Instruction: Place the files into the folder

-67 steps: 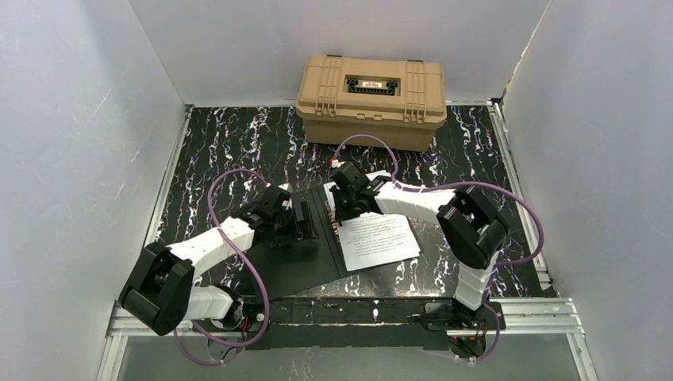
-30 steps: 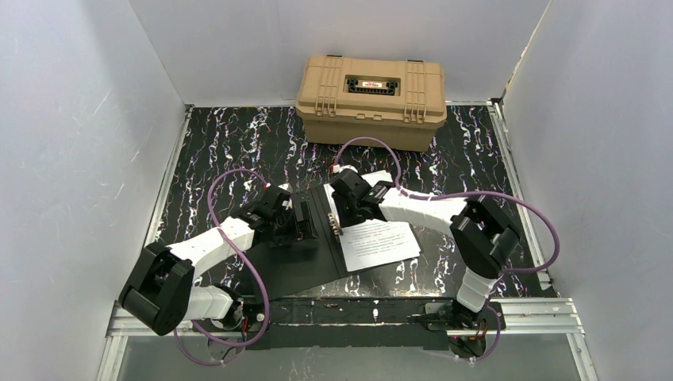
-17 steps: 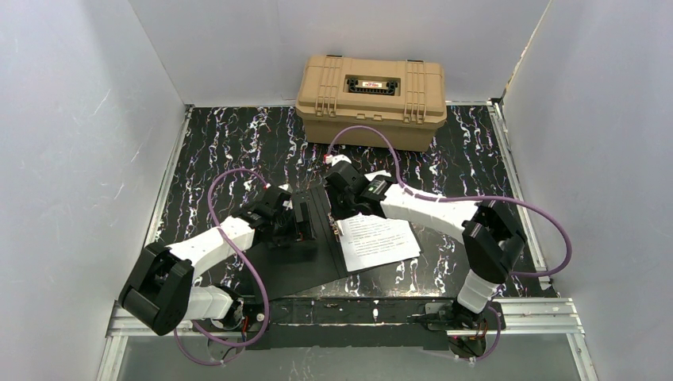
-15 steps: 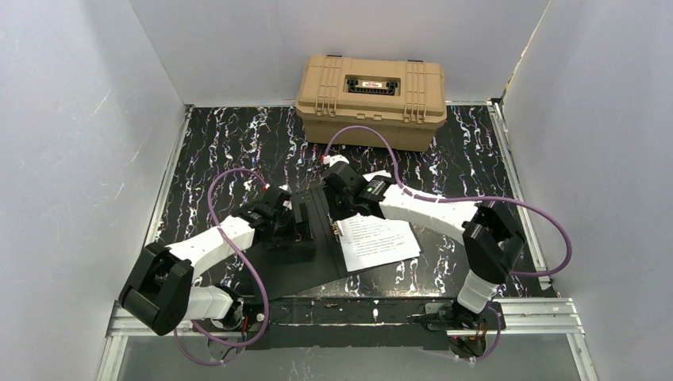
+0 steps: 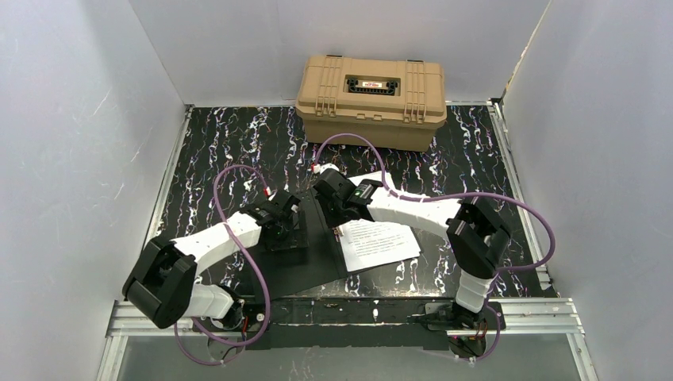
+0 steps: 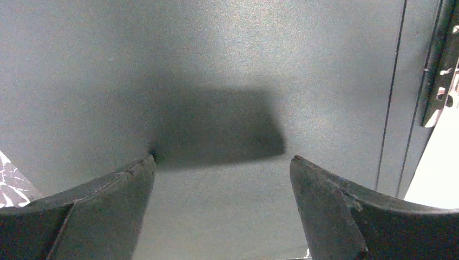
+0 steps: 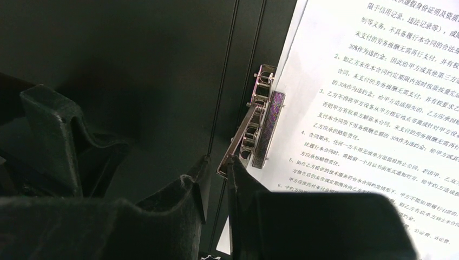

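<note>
The folder (image 5: 305, 266) lies open on the table, black inside up. The files (image 5: 379, 242), white sheets of dense print, rest on its right half. My left gripper (image 5: 290, 226) stands open on the left half (image 6: 216, 54), fingertips wide apart (image 6: 222, 162) and down on the black surface, nothing between them. My right gripper (image 5: 335, 216) is at the spine, over the metal clip (image 7: 263, 116) at the files' (image 7: 379, 81) left edge. Its jaws (image 7: 219, 162) keep a narrow gap. The raised clip lever's tip sits in that gap, against the right finger.
A tan plastic hard case (image 5: 371, 99) stands closed at the back, beyond the folder. White walls close in the left, right and back. The purple cables (image 5: 357, 143) of both arms loop over the marbled black table (image 5: 222, 151).
My right arm has stretched left and away, carrying its gripper to the spine clip, and its jaws have widened slightly. The left gripper has shifted slightly and stays wide on the left cover.
</note>
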Robot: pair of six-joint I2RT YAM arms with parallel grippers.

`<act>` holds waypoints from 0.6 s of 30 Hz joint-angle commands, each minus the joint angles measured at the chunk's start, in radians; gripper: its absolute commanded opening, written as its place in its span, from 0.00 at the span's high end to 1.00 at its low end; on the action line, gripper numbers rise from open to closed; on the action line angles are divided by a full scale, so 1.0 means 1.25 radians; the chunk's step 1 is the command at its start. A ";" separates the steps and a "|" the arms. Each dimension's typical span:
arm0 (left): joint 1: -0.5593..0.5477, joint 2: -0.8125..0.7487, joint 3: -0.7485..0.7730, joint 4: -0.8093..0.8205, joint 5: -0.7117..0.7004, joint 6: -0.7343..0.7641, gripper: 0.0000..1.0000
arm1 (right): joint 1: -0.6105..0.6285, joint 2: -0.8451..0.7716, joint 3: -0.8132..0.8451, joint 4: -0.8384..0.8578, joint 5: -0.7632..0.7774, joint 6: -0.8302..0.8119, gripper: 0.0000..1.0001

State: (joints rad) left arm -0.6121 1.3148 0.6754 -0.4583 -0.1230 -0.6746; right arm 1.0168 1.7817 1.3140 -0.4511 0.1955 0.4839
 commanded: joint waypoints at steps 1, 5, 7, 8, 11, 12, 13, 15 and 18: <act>-0.015 0.037 0.016 -0.046 -0.069 -0.017 0.07 | 0.009 0.004 0.029 -0.007 0.007 -0.012 0.75; -0.018 0.060 0.011 -0.038 -0.071 -0.023 0.07 | 0.013 0.002 0.024 -0.011 0.013 -0.015 0.79; -0.018 0.069 0.008 -0.034 -0.069 -0.026 0.07 | 0.015 0.001 0.021 -0.014 0.016 -0.017 0.81; -0.018 0.073 0.008 -0.033 -0.069 -0.028 0.07 | 0.016 0.001 0.018 -0.017 0.017 -0.019 0.82; -0.018 0.083 0.009 -0.029 -0.067 -0.034 0.07 | 0.021 0.004 0.012 -0.025 0.024 -0.023 0.84; -0.018 0.087 0.009 -0.028 -0.065 -0.036 0.07 | 0.023 0.004 0.010 -0.026 0.028 -0.025 0.85; -0.018 0.091 0.009 -0.026 -0.063 -0.038 0.07 | 0.024 0.003 0.007 -0.029 0.031 -0.025 0.85; -0.018 0.099 0.011 -0.024 -0.060 -0.042 0.07 | 0.028 0.004 0.000 -0.035 0.036 -0.028 0.86; -0.018 0.108 0.012 -0.020 -0.057 -0.052 0.07 | 0.034 0.004 -0.009 -0.044 0.047 -0.032 0.90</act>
State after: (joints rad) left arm -0.6373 1.3952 0.7235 -0.4797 -0.1997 -0.7063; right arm 1.0443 1.7851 1.3128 -0.4732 0.2226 0.4618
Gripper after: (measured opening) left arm 0.928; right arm 0.124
